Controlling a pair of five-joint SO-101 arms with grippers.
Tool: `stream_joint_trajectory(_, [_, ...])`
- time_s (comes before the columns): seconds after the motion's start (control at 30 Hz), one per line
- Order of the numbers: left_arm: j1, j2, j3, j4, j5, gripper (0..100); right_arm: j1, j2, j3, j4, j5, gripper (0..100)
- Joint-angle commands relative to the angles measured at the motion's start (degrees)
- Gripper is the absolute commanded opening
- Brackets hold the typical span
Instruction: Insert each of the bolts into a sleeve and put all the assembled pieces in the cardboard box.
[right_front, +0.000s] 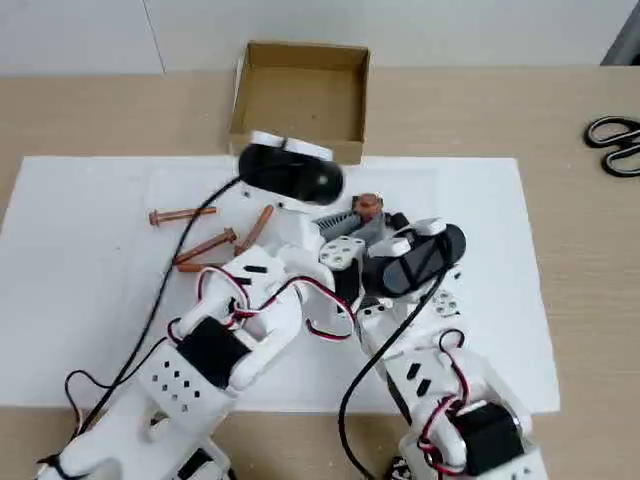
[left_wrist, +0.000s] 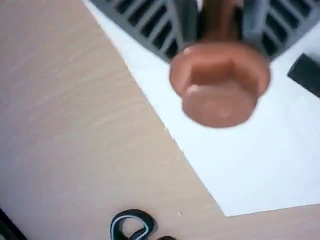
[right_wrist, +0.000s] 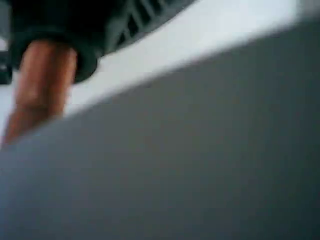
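misalignment is the main hazard here. the left gripper (right_front: 348, 220) has its ribbed grey jaws closed on the shaft of a copper bolt (left_wrist: 220, 85), just behind the hexagonal head. it holds the bolt above the white sheet (right_front: 90, 300) near the middle of the table (right_front: 580, 230). the right gripper (right_front: 388, 228) sits just beside it, and i cannot tell whether its jaws are open or closed. in the right wrist view the shaft passes through a dark collar (right_wrist: 60, 25), probably a sleeve, though it is too blurred to be sure.

if the two arms are not in line, the shaft could bind in the bore. a push would then twist the bolt in the jaws or knock the sleeve loose. several loose bolts (right_front: 205, 245) lie on the sheet close to the left arm, where a careless sweep of its links or cable could scatter them. the cardboard box (right_front: 305, 48) stands at the sheet's far edge, so a slack hold could drop the piece on the way over.
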Motion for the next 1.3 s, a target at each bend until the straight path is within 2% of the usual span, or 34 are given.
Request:
stream_joint_trajectory(0.0, [0.7, -1.05, -0.66, 0.09, -2.29, 1, -0.4, -0.66, -0.62, -1.45, -0.62, 0.3])
stream_joint_trajectory(0.43, [0.97, -1.41, 5.32, 1.67, -2.81, 1, -0.4, -0.66, -0.7, -1.45, -0.53, 0.3])
stream_joint_trajectory(0.53, [0.97, -1.41, 4.0, 4.84, -2.81, 2, -0.4, -0.66, -0.7, -1.45, -0.53, 0.3])
stream_joint_trajectory(0.7, [0.97, -1.41, 1.89, 12.48, -2.55, 22, -0.4, -0.66, -0.7, -1.45, -0.53, 0.3])
stream_joint_trajectory(0.77, [0.97, -1.41, 0.57, 14.95, -2.55, 26, -0.4, -0.66, -0.7, -1.45, -0.53, 0.3])
stream_joint_trajectory(1.0, [0.7, -1.41, -4.26, 21.19, -2.64, 27, -0.4, -0.66, -0.7, -1.45, -0.53, 0.3])
stream_joint_trajectory(1.13, [0.62, -1.41, -7.96, 27.87, -2.73, 27, -0.31, -0.66, -0.7, -1.45, -0.53, 0.3])
stream_joint_trajectory(1.27, [-3.78, -1.49, -13.41, 36.04, -6.42, 27, -0.31, -0.66, -0.7, -1.45, -0.26, 0.3])
